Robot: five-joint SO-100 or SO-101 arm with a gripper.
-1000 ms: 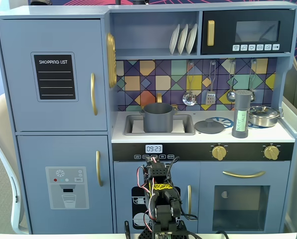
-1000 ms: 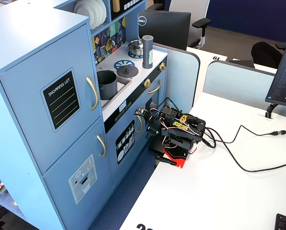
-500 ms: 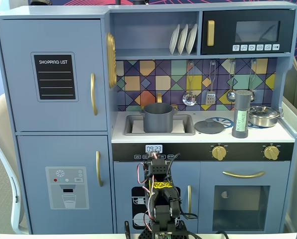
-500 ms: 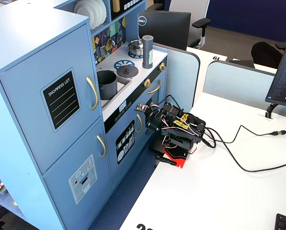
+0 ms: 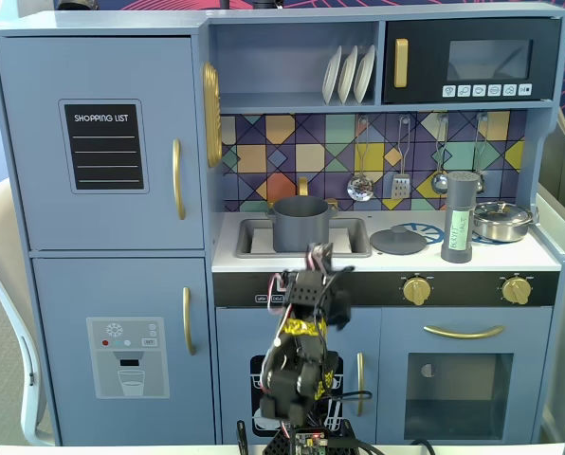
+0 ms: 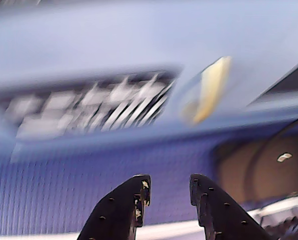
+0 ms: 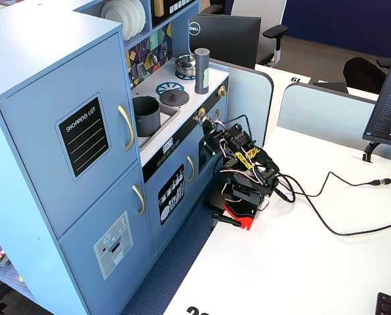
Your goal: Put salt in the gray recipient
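The salt (image 5: 462, 218) is a tall dark-gray shaker with a pale label, standing upright on the toy kitchen's stove top, right of the flat gray lid (image 5: 397, 241). It also shows in the other fixed view (image 7: 202, 70). The gray recipient (image 5: 301, 223), a matte dark-gray pot, sits in the sink (image 7: 146, 115). My gripper (image 5: 318, 258) is in front of the counter edge, below the pot and far left of the salt. In the blurred wrist view the gripper (image 6: 170, 182) is open and empty, facing the blue cabinet front. Salt and pot are out of the wrist view.
A shiny steel pan (image 5: 501, 221) stands right of the salt. Utensils (image 5: 360, 185) hang on the tiled back wall. Gold knobs (image 5: 416, 289) and an oven handle (image 5: 464, 332) line the front. The arm's base (image 7: 238, 213) stands on a white desk with cables (image 7: 327, 216).
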